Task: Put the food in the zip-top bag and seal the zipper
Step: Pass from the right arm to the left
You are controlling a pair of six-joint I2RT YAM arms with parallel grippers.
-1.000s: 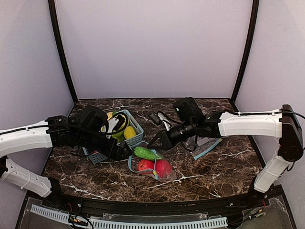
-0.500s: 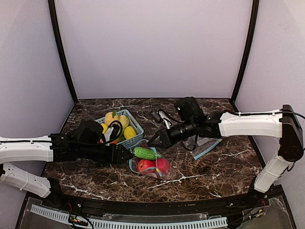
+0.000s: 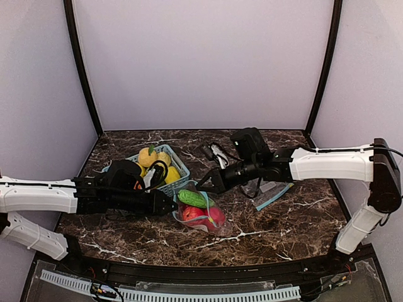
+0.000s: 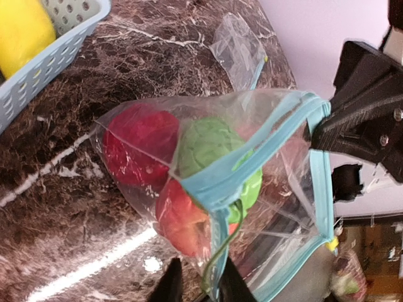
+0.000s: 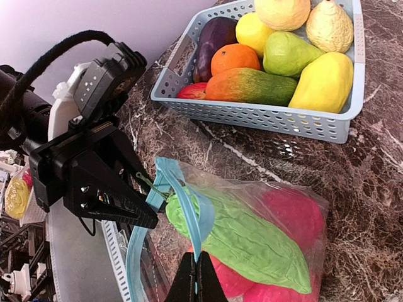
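Change since the earlier view: the left hand [image 3: 167, 204] had turned a little and narrowed its jaws at the near edge of the zip-top bag [image 3: 211, 220], whose mouth had lifted.
Left hand: jaws narrowed to a slim gap, with the zipper [image 4: 217, 189] running between them; whether the strip was already pinched could not be told.
Right hand [image 5: 197, 280]: closed tight on the opposite stretch of the zipper.
Zip-top bag: lay on the desk [image 3: 283, 220] just beside the basket, its mouth strung between both hands.
Food [image 5: 252, 242]: a long green piece and red round ones sat inside, the green end reaching the mouth.
Handling: the film looked thin, limp and probably slippery. The load seemed light but liable to roll. The stiffer zipper, taken near its ends, was judged the surest hold.
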